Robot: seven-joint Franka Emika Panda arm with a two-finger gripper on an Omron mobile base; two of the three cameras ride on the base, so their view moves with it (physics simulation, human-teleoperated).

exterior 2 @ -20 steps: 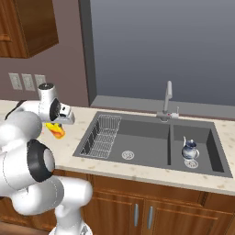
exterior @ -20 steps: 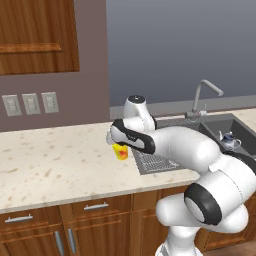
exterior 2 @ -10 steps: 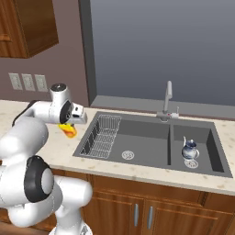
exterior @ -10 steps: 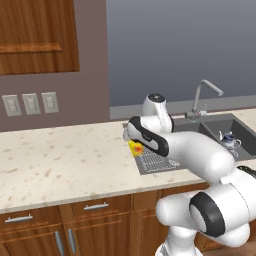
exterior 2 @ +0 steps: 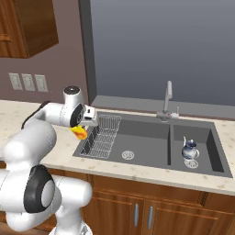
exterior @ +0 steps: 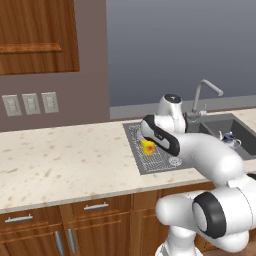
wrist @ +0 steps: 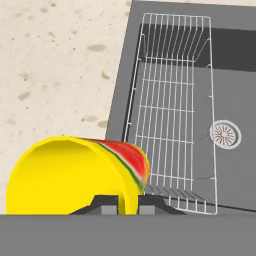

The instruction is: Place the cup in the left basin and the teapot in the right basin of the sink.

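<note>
My gripper [wrist: 125, 202] is shut on the rim of the cup [wrist: 75, 175], a yellow tumbler with red patches. The cup [exterior 2: 80, 132] hangs tilted just above the sink's left rim, beside the wire rack [exterior 2: 106, 135] of the left basin [exterior 2: 144, 137]. From the left, the cup [exterior: 147, 147] shows under my hand, over the rack [exterior: 150, 159]. The blue-and-white teapot [exterior 2: 189, 149] stands upright on the drain of the right basin [exterior 2: 204, 137]; it also appears as the teapot [exterior: 229, 139] behind my arm.
A slim silver faucet [exterior 2: 168, 98] rises behind the divider between the basins. The left basin's drain [wrist: 225, 134] lies beyond the rack [wrist: 170, 110]. Speckled beige counter [exterior: 65, 160] stretches to the left, with wall outlets [exterior: 30, 103] and a wooden cabinet [exterior: 40, 35] above.
The arm has swung right with the cup in its grip, from over the counter to the sink's left rim by the rack. The teapot has not moved.
</note>
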